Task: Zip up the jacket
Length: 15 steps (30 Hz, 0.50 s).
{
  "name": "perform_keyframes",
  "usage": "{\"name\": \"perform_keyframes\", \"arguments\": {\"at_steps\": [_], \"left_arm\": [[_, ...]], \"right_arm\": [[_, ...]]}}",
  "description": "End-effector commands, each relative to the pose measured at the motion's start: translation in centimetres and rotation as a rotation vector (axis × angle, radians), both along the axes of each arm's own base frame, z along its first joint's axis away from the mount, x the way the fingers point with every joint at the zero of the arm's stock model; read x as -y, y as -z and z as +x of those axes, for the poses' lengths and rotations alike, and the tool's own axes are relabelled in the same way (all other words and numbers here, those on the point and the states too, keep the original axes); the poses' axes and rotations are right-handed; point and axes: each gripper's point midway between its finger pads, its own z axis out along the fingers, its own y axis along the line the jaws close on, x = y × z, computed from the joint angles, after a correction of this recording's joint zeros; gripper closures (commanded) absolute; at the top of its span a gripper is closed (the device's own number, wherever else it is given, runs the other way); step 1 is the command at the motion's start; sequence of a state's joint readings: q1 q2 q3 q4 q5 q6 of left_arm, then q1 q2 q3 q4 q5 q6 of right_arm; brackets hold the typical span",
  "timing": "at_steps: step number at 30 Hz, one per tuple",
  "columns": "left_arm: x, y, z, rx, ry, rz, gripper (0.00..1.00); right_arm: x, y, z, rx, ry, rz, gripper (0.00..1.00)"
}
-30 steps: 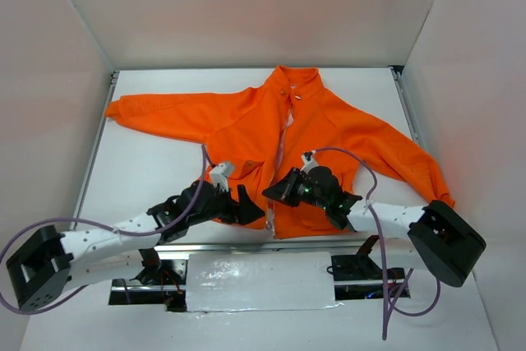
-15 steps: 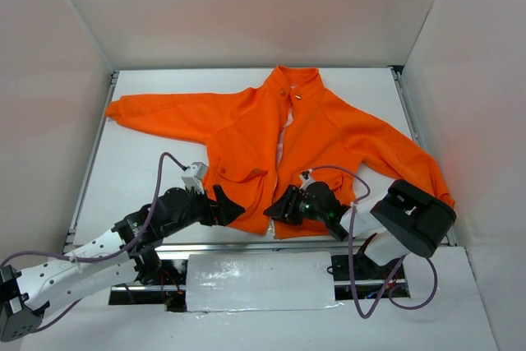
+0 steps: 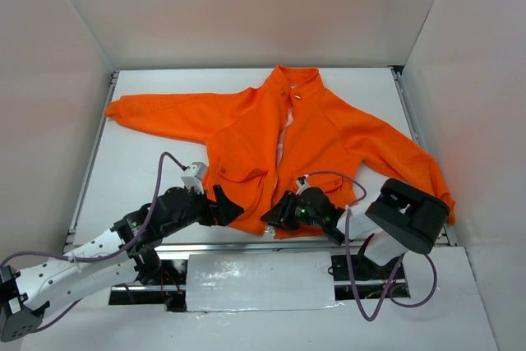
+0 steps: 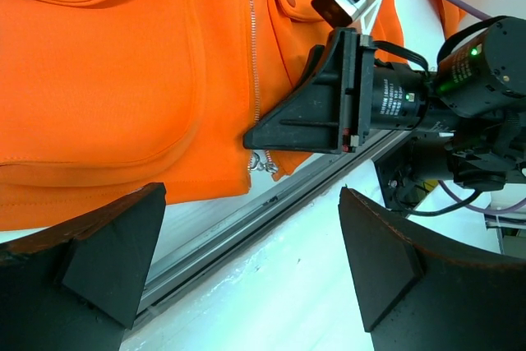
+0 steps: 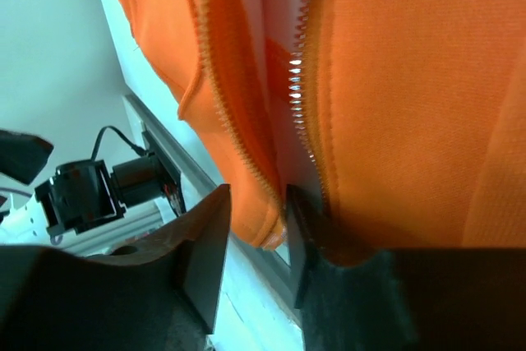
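The orange jacket (image 3: 329,133) lies flat on its back, collar at the far side, sleeves spread. Its pale zipper (image 3: 283,133) is open along the front. My right gripper (image 3: 271,218) is at the bottom of the zipper. In the right wrist view its fingers (image 5: 205,244) stand narrowly around the hem corner of one front panel (image 5: 267,219), beside the zipper teeth (image 5: 300,96). My left gripper (image 3: 230,205) is open and empty, just off the hem's left part. In the left wrist view (image 4: 251,260) it sits below the hem, with the metal slider (image 4: 263,162) ahead.
A metal rail (image 4: 246,219) runs along the table's near edge under the hem. A white plate (image 3: 259,281) lies between the arm bases. White walls enclose the table on three sides. The right sleeve end (image 3: 440,187) reaches the right wall.
My left gripper pulled back to the left, off the jacket front, then held still. My right gripper moved down the zipper to the hem.
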State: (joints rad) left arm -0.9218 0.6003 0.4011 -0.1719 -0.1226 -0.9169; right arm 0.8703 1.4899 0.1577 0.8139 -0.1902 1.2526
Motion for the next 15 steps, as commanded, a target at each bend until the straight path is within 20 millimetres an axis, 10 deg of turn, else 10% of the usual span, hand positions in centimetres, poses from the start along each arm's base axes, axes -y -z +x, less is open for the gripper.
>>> {"name": "perform_keyframes", "arguments": {"at_steps": [1,8,15], "left_arm": [[0.8,-2.1,0.0,0.045,0.032,-0.045,0.01],[1.6,-1.8,-0.7,0.037,0.09,-0.06,0.0],[4.2,-0.9,-2.1,0.013,0.247,-0.097,0.03]], "right_arm": [[0.7,1.9,0.1,-0.03,0.043,-0.058,0.61],[-0.5,1.5,0.7,-0.017,0.034,-0.023,1.0],[-1.2,-4.4,1.0,0.145,0.001,0.124,1.0]]}}
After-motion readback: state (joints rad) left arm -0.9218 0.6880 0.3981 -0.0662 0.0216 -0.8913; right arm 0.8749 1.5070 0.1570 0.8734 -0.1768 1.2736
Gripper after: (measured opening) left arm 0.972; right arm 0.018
